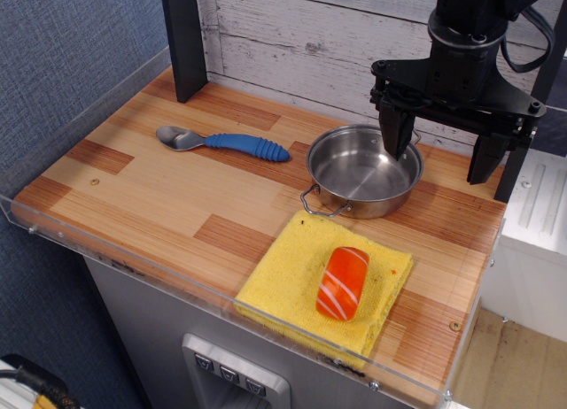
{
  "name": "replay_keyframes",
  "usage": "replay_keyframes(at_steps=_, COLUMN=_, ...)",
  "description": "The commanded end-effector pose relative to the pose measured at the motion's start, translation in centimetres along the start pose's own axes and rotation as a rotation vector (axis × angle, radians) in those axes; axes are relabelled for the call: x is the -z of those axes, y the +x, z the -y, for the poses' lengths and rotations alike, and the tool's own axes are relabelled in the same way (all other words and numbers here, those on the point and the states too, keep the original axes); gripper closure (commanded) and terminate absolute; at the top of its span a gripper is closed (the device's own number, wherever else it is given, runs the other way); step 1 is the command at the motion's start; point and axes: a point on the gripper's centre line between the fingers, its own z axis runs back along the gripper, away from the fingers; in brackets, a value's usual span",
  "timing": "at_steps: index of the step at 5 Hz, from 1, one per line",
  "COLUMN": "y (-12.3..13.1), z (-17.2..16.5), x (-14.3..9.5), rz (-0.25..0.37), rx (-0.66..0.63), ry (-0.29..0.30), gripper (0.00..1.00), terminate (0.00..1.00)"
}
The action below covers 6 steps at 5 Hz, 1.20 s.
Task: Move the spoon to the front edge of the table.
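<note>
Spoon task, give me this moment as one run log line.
spoon: untouched, back-left of table | gripper: open, empty, above pan | salmon sushi: on yellow cloth | move: not started

Spoon lying flat on the tabletop, silver bowl to the left, blue handle pointing toward the steel pan. Yellow cloth just in front of the pan, carrying an orange striped piece. Pincer hanging open above the pan's right side, seemingly clear of it.
</note>
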Motion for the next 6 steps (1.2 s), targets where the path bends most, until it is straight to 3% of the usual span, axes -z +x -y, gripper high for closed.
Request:
replay_keyframes(at_steps=1, y=0.0, z=0.0, x=0.0, rz=0.0, rx=0.0, ry=0.0, gripper=0.0, terminate=0.0)
replay_keyframes(at_steps=2, y=0.1, z=-2.7, x=-0.5, rz=0.029, rx=-0.247, ry=0.042, gripper=0.0, terminate=0.0)
replay_keyframes(at_steps=3, y=-0.2, z=-5.1, x=-0.6, rz=0.011, rx=-0.472, ry=0.123, gripper=0.0, terminate=0.0)
replay_keyframes(at_steps=5, y=-0.3, z=-11.5, x=-0.1, rz=0.055, rx=-0.92, ry=0.21, gripper=0.0, terminate=0.0)
replay_keyframes(at_steps=6, y=-0.7, z=-14.6, x=0.5, rz=0.099, rx=-1.18, ry=0.198, gripper=0.0, terminate=0.0)
